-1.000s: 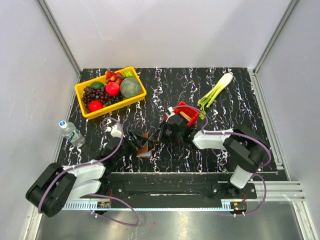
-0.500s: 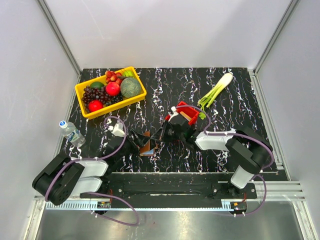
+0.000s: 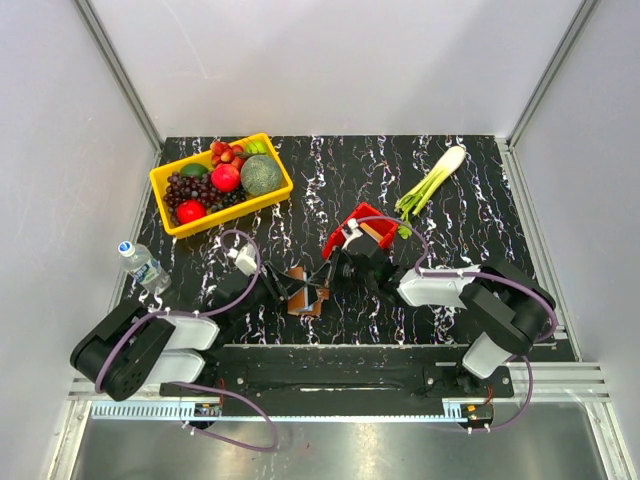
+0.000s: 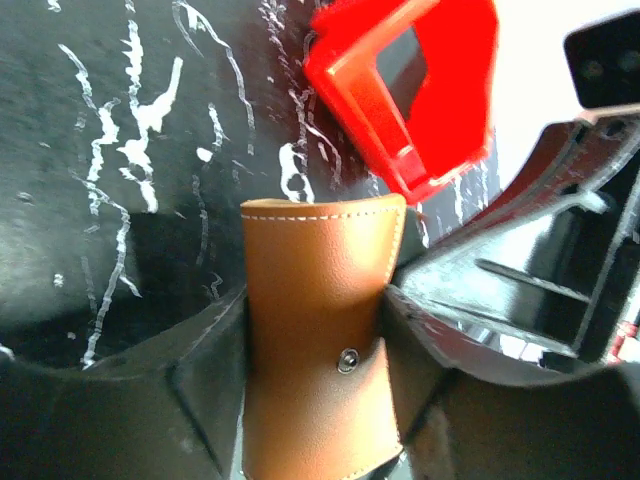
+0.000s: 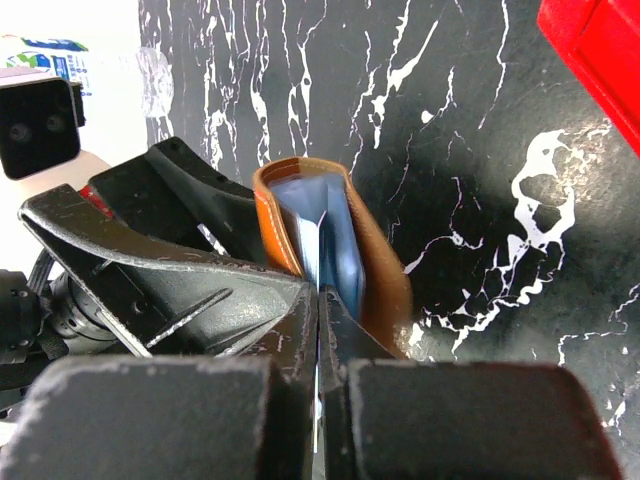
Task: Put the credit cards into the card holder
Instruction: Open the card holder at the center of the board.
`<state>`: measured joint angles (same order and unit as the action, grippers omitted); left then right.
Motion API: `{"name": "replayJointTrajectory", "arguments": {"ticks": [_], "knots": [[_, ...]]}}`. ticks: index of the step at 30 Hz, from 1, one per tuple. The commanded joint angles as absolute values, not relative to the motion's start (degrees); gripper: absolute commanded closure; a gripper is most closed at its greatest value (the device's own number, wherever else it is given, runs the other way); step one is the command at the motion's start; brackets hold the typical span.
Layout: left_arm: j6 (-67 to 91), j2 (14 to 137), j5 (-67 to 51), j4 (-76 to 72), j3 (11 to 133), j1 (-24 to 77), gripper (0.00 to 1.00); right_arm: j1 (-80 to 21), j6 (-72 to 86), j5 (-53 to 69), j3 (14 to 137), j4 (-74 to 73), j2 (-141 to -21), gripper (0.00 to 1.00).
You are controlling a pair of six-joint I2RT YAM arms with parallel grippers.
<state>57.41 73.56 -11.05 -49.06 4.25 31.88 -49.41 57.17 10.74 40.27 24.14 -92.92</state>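
From above, my two wrists meet nose to nose near the front middle of the worktop (image 3: 340, 170). The card holder (image 3: 305, 298) is only a small brown patch between them, and that view does not show how either pair of jaws stands.

My left wrist camera settles one side. The holder stands on end between my left fingers (image 4: 190, 400), its tan leather back and press stud facing the lens. My left jaws press on both its flanks, so I grip it. Beyond it lies the red bin (image 4: 460, 100), and the dark frame of my right jaws comes in from the right. The inside of the holder is hidden from this camera.

My right wrist camera shows the other face: the holder's open mouth, pale blue within. My right jaws are closed tight on a thin pale credit card (image 5: 316, 248) seen edge-on, its far end inside that mouth. How deep it sits I cannot tell.

The top view takes in the rest. A yellow basket (image 3: 236, 212) of fruit sits at the far left, a water bottle (image 3: 141, 264) at the left edge and a green onion (image 3: 430, 180) at the far right. All three are well apart from the holder.
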Motion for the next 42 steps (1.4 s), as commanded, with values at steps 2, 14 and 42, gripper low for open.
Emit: {"name": "replayJointTrajectory", "arguments": {"ticks": [2,14,42], "knots": [[54.7,67.9,-21.8,-53.7,9.0,34.5,0.48,-51.2,58.5,15.4,41.8,31.6,-91.8,1.00],[50.9,62.0,-19.2,-45.5,9.5,33.4,0.34,-51.2,50.8,4.3,45.1,10.1,-87.8,1.00],[63.1,92.1,-24.3,-78.0,9.2,32.9,0.01,-51.9,47.2,1.1,45.7,6.5,-87.1,1.00]]}}
